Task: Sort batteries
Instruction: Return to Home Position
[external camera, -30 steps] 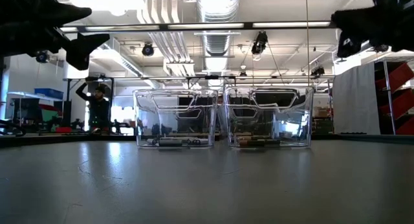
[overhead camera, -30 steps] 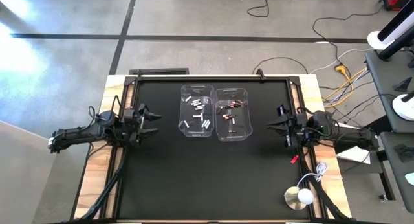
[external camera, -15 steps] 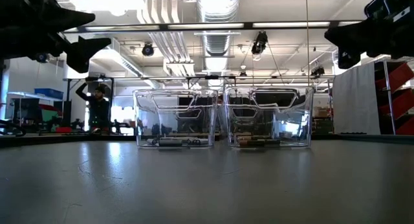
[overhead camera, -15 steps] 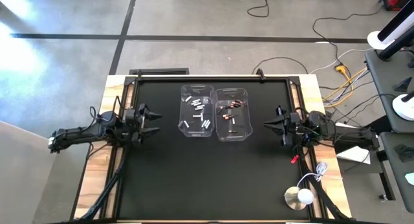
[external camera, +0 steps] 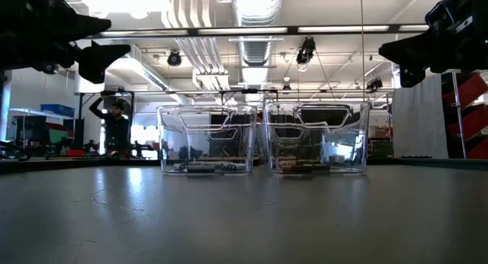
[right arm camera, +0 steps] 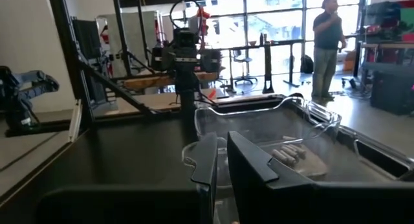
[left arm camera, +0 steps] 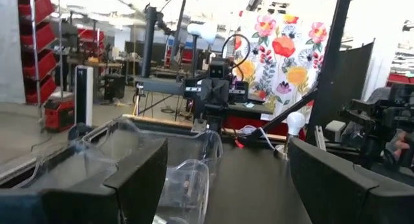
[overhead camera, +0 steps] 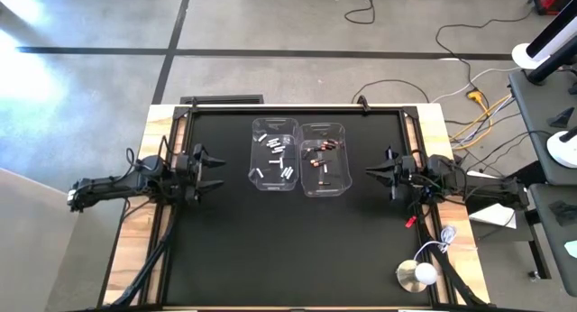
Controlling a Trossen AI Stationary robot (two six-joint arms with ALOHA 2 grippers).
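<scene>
Two clear plastic bins stand side by side at the table's middle. The left bin (overhead camera: 275, 154) holds several silvery-white batteries (overhead camera: 279, 160) on its floor. The right bin (overhead camera: 325, 159) holds several dark batteries with copper-red ends (overhead camera: 322, 159). My left gripper (overhead camera: 215, 170) hovers open to the left of the bins, pointing at them, and its fingers (left arm camera: 139, 179) frame mostly bare table. My right gripper (overhead camera: 370, 174) hovers shut to the right of the bins, pointing at them (right arm camera: 220, 166). Both grippers stay well above the table in the low view: the left gripper (external camera: 107, 41) and the right gripper (external camera: 385, 52).
A small red clip-like piece (overhead camera: 410, 222) lies near the table's right edge. A white round object with a cord (overhead camera: 416, 274) sits at the near right corner. Black table surface lies bare in front of the bins (external camera: 244, 218). People stand in the room beyond (external camera: 116, 123) (right arm camera: 326, 43).
My right gripper has tipped its fingertips down and swung them a little toward the bins, staying shut. The bins and batteries have kept still.
</scene>
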